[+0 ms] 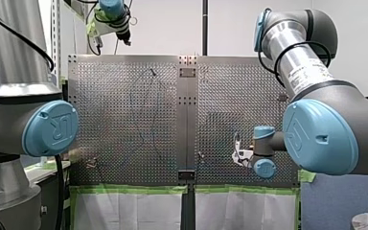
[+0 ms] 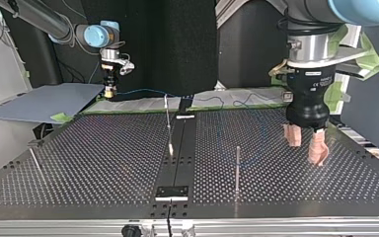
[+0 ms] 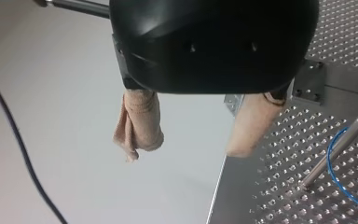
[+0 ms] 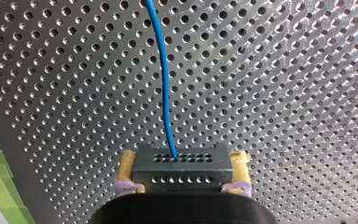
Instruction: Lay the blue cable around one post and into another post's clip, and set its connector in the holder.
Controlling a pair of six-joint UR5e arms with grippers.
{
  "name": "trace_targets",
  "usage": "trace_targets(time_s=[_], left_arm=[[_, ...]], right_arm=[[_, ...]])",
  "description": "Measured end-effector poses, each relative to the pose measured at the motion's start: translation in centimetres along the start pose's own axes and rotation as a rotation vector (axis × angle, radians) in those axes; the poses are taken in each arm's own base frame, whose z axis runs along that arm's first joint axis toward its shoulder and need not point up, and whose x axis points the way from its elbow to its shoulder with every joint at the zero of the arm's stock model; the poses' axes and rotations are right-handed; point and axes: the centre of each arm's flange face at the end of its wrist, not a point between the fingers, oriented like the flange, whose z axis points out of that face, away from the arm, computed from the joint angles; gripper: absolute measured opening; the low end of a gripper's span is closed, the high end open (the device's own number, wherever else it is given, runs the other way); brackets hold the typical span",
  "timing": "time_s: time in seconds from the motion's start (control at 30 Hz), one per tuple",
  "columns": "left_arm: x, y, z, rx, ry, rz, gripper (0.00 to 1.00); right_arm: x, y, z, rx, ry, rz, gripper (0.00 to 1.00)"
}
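Observation:
My right gripper is shut on a black connector, held between its yellow pads. The blue cable runs from the connector out over the perforated table. In the top view my right gripper hangs at the far left edge, and the cable trails from it to a loose loop around an upright post. A second post stands on the centre strip. My left gripper hovers open at the right with nothing between its beige pads, beside a post.
A thin slanted post stands at the top view's left. A black block sits on the centre strip near that view's front edge. Green tape lines the table's edge by my right arm. A grey sheet lies beyond the far left corner.

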Motion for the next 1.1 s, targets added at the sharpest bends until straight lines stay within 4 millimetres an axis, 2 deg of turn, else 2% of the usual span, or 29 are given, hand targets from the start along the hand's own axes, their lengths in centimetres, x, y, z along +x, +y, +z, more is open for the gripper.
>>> trace_targets(time_s=[0.2, 0.53, 0.77, 0.9, 1.1], left_arm=[[-0.2, -0.9, 1.1, 0.024, 0.05, 0.071, 1.0], [-1.4, -2.4, 1.7, 0.047, 0.102, 0.18, 1.0], [-2.9, -2.4, 1.3, -0.008, 0.115, 0.266, 1.0], [-2.6, -2.1, 1.0, -0.032, 0.153, 0.309, 1.0], [-1.0, -1.4, 0.6, -0.05, 0.222, 0.33, 1.0]], right_arm=[[0.1, 0.0, 0.1, 0.0, 0.003, 0.0, 0.0], [0.1, 0.0, 0.2, 0.001, 0.003, -0.002, 0.0], [0.1, 0.0, 0.2, 0.001, 0.003, 0.0, 0.0], [0.1, 0.0, 0.2, 0.0, 0.0, 0.001, 0.0], [0.1, 0.0, 0.2, 0.0, -0.003, 0.002, 0.0]])
